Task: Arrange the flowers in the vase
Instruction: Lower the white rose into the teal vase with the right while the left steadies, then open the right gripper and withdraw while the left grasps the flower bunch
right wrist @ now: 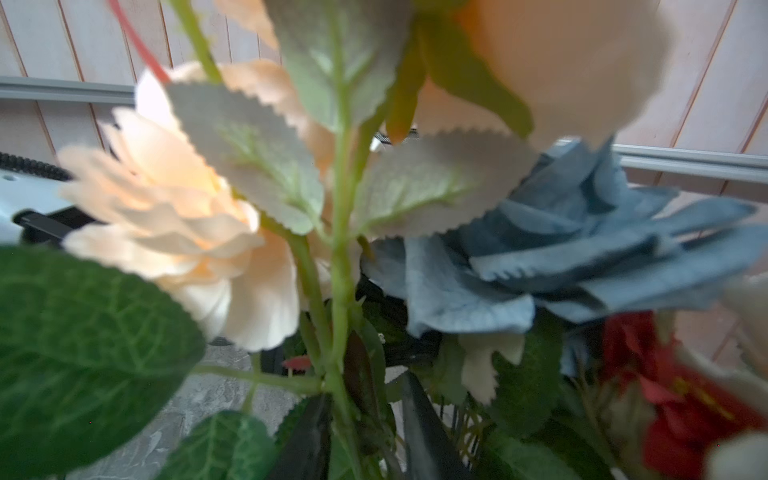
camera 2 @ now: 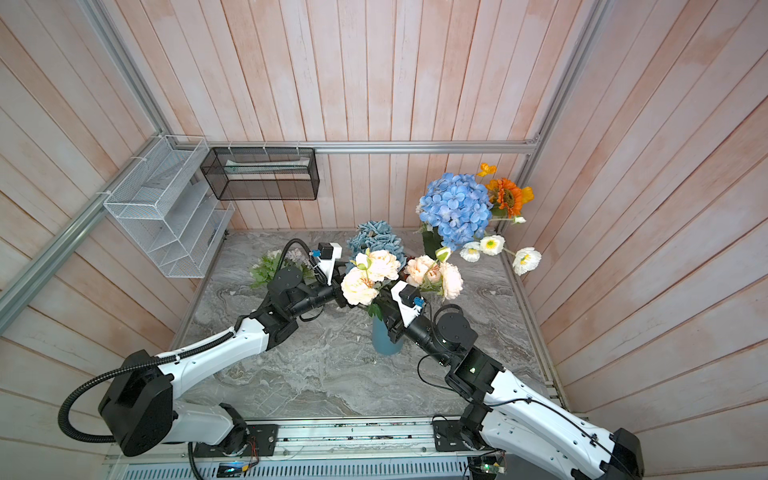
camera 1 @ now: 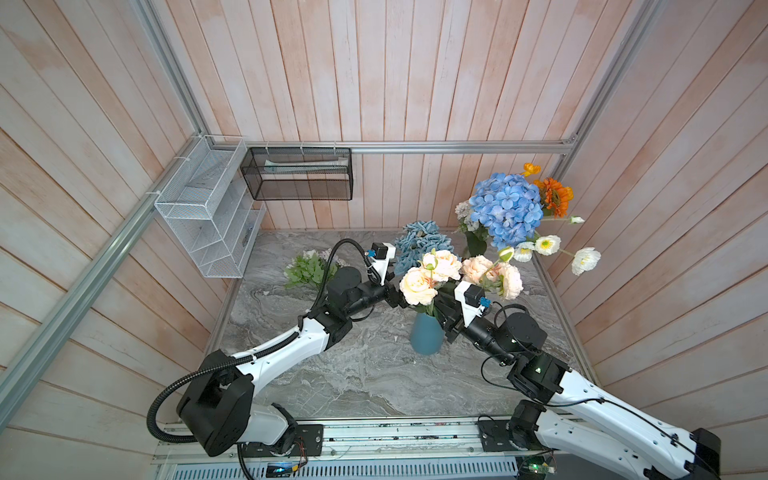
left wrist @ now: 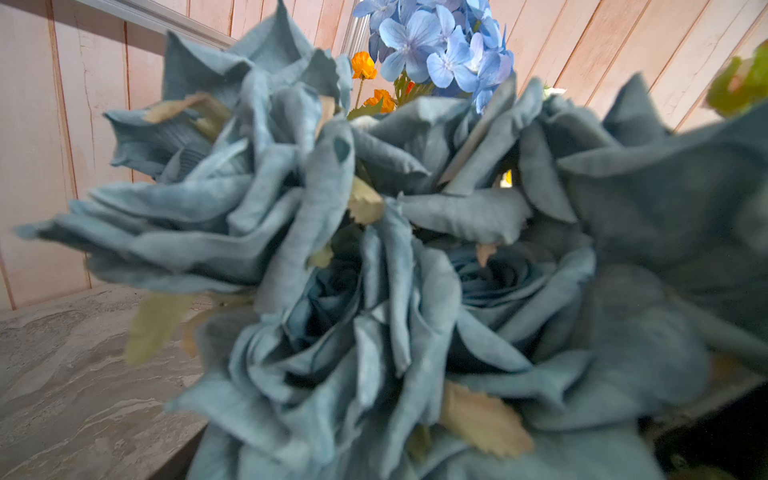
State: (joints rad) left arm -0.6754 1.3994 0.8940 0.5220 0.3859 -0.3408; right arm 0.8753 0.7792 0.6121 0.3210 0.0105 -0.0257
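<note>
Peach flowers (camera 1: 419, 284) stand in the vase (camera 1: 426, 336), mid-table. The right claw (right wrist: 365, 392) straddles their stem (right wrist: 340, 291); clamped or not, we cannot tell. The left claw (camera 1: 392, 294) gapes wide by the dusty blue roses (camera 1: 417, 243). We judge: pinch low, push the stem straight down

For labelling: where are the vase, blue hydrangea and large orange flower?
vase (camera 1: 424, 337): in a top view, blue body
blue hydrangea (camera 1: 507, 208): in a top view, bloom centre
large orange flower (camera 1: 557, 198): in a top view, petals

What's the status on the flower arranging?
Left gripper by the peach blooms, jaws hidden. Right gripper open around a peach stem above the vase. Dusty roses crowd the left wrist view.
</note>
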